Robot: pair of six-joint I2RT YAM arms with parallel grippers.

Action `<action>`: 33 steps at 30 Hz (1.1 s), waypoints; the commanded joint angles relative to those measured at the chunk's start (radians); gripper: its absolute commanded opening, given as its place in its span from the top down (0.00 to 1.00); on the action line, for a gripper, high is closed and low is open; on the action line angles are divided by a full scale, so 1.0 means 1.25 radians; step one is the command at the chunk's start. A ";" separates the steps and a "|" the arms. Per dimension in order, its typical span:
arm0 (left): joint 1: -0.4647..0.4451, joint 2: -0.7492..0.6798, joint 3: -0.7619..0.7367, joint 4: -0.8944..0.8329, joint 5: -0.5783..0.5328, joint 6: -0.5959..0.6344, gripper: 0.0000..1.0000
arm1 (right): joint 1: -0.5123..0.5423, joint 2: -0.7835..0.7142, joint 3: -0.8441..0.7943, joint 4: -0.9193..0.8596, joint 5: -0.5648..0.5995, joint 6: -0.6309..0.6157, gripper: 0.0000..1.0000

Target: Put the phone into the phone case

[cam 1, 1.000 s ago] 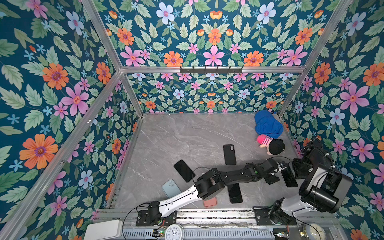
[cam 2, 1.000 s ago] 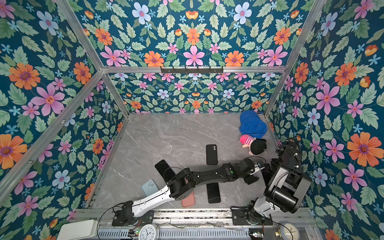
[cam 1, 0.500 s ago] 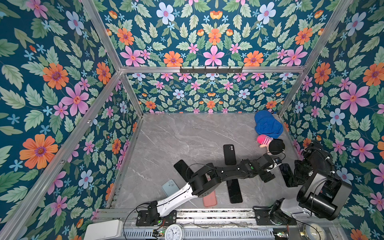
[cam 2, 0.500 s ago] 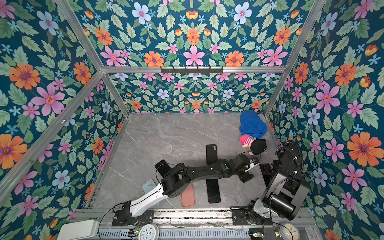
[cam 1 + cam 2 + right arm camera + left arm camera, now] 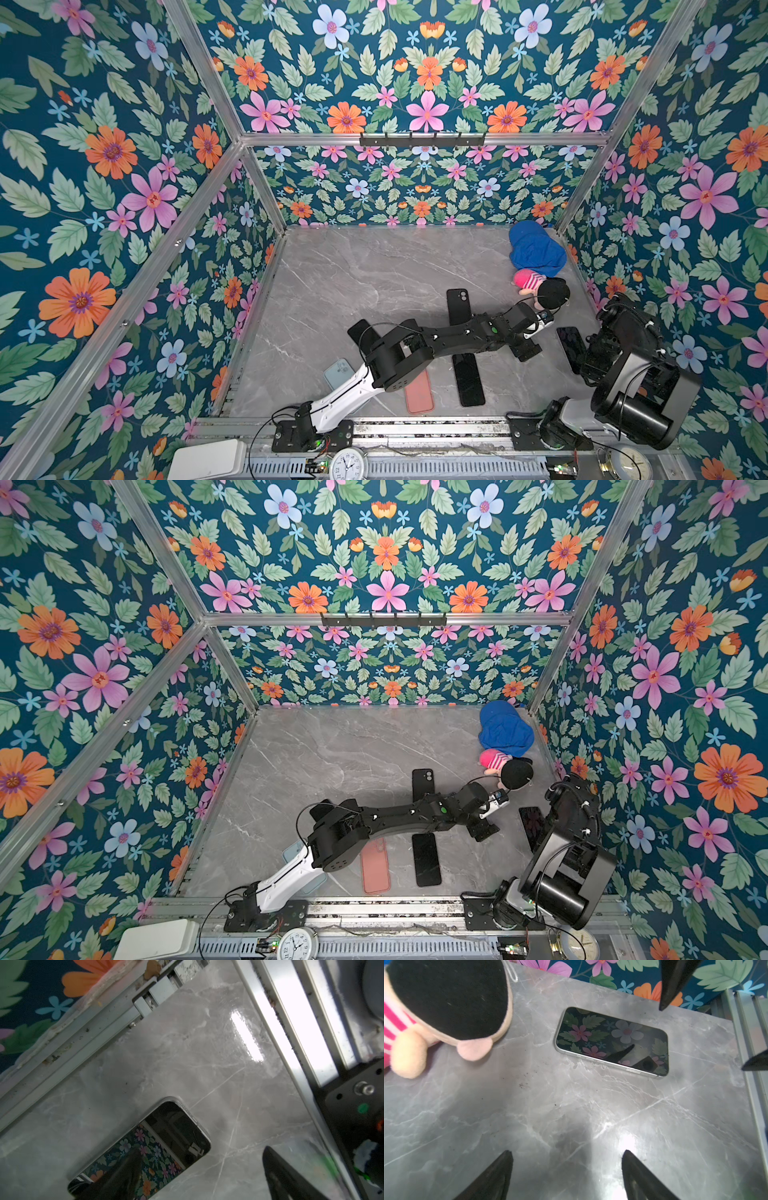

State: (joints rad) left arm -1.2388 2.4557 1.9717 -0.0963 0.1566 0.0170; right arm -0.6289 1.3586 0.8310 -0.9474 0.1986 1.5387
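Observation:
A silver-edged phone [image 5: 571, 347] [image 5: 532, 827] lies screen up near the right wall, free of both grippers. Its glass [image 5: 612, 1041] mirrors the flowered wallpaper. My left gripper [image 5: 527, 350] [image 5: 566, 1152] hovers open over bare table, a short way left of the phone. My right gripper [image 5: 200, 1150] is open above the phone's [image 5: 145, 1151] near end, one finger over the screen and one over the table. Its fingertips [image 5: 668, 991] show in the left wrist view. A pink phone case [image 5: 419, 395] lies at the front, and a pale blue case [image 5: 338, 372] sits partly under the left arm.
A black slab with a camera cutout [image 5: 458, 305] and a black phone [image 5: 469, 380] lie under and beside the left forearm. Another dark slab [image 5: 359, 330] is half hidden. A plush doll [image 5: 540, 291] and blue cloth [image 5: 534, 249] sit at the back right. The front rail [image 5: 295, 1028] is close.
My left gripper has pulled back to the left, away from the phone, its elbow swinging left. The right arm has shifted slightly. The phone lies where it was.

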 commanded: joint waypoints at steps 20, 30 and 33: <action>0.014 0.005 0.011 0.001 0.050 -0.027 0.13 | 0.125 -0.046 0.054 0.018 0.220 -0.350 0.44; 0.014 0.064 0.107 -0.066 0.070 -0.048 0.14 | 0.122 -0.104 0.018 0.144 0.169 -0.480 0.69; 0.013 0.071 0.120 -0.054 0.054 -0.031 0.14 | 0.123 -0.082 0.045 0.126 0.147 -0.521 0.74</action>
State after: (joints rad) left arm -1.2221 2.5374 2.1059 -0.1619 0.2340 -0.0311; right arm -0.4763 1.2446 0.8673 -0.7765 0.3985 0.9512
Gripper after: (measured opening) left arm 0.860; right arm 0.269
